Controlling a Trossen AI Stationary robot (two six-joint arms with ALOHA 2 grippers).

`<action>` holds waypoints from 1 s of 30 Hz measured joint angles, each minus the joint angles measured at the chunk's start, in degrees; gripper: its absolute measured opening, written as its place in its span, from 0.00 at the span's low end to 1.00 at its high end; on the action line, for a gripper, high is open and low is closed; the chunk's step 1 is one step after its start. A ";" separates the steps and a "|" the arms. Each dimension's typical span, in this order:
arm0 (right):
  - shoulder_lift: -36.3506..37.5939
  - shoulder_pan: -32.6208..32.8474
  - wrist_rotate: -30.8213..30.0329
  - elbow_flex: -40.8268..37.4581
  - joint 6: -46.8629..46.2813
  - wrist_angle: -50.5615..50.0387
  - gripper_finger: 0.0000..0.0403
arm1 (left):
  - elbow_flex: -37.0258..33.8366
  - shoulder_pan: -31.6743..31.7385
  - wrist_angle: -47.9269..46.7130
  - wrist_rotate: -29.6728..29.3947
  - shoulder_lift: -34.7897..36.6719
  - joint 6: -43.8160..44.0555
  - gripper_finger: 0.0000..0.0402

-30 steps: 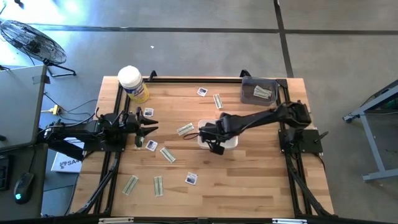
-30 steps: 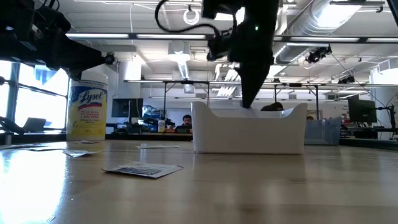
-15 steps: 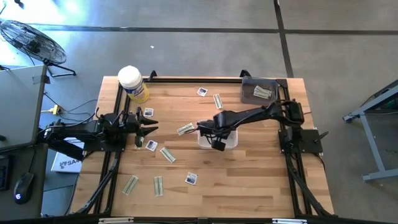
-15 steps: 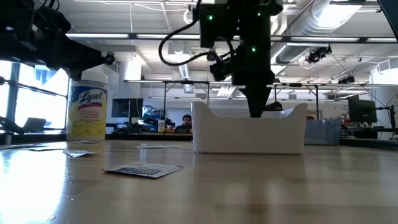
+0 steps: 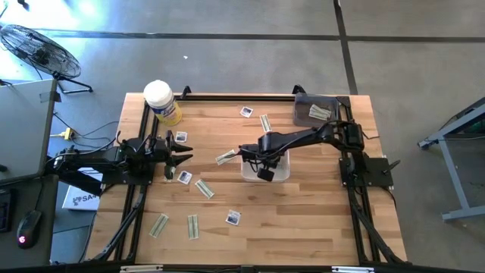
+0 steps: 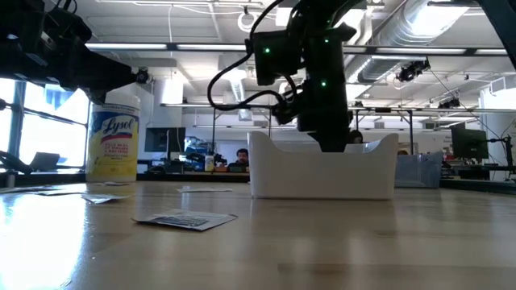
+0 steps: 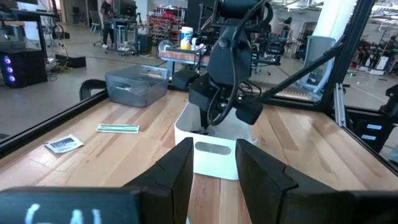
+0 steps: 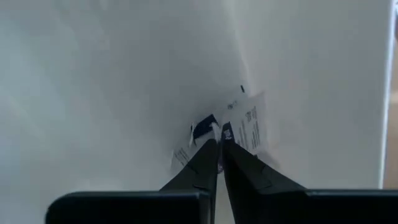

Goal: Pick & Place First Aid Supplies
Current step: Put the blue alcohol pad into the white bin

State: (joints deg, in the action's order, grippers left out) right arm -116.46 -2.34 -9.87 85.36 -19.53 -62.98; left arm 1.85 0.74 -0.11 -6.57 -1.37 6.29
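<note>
First aid supplies lay scattered over the wooden tabletop in the high view: square white packets and narrow pale strips, mostly left of and below the white tray at mid-table, with more strips in the clear bin at the far right corner. The right claw reached down into the tray; the left claw hovered near the left edge, jaws apart, empty, beside a yellow canister. Low view: right claw dipped behind the tray wall, one packet flat on the tabletop in front. Left wrist view: left claw open and facing the tray, right claw inside it, a square packet and a strip off to the side. Right wrist view: right claw tip sat at a white packet with dark-blue print on the tray floor; grip or release could not be told.
</note>
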 joint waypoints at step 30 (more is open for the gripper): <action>-0.13 21.89 -1.43 18.73 -1.12 8.47 0.24 | 0.00 0.00 0.00 0.00 0.01 -0.01 0.30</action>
State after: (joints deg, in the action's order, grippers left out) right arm -116.60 19.55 -11.31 104.10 -20.65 -54.52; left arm 1.85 0.74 -0.11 -6.57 -1.35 6.28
